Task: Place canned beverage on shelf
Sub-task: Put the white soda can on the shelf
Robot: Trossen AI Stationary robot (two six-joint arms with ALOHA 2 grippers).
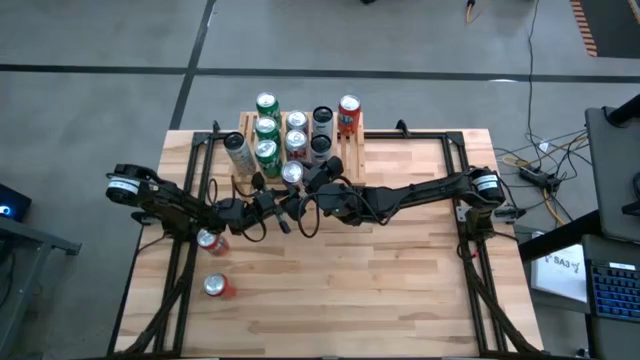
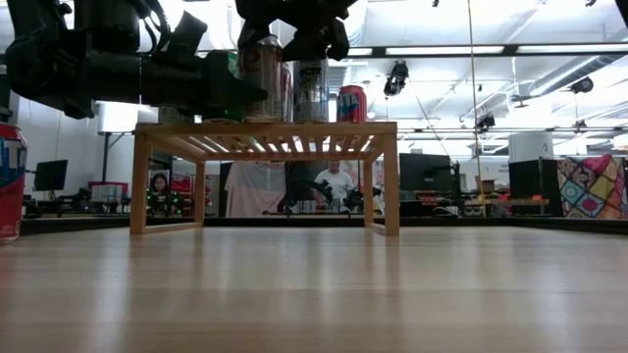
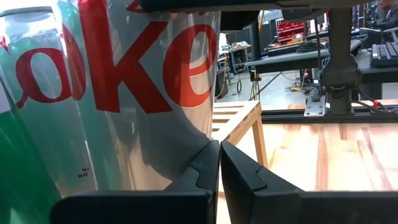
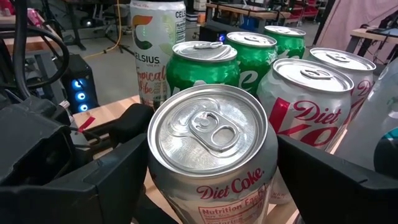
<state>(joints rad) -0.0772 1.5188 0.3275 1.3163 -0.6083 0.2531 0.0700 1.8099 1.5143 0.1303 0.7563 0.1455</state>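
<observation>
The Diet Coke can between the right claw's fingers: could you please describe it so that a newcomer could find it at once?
Start at the shelf, the low wooden rack at the table's far edge, crowded with cans. At its near edge the right claw straddles one silver Diet Coke can. Unlike the green cans and the other Diet Coke behind it, it alone stands between two dark fingers.

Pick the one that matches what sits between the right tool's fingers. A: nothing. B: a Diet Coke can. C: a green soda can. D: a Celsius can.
B: in the right wrist view the right tool has one dark finger on either side of the silver Diet Coke can, whose label reads below the rim.
</observation>
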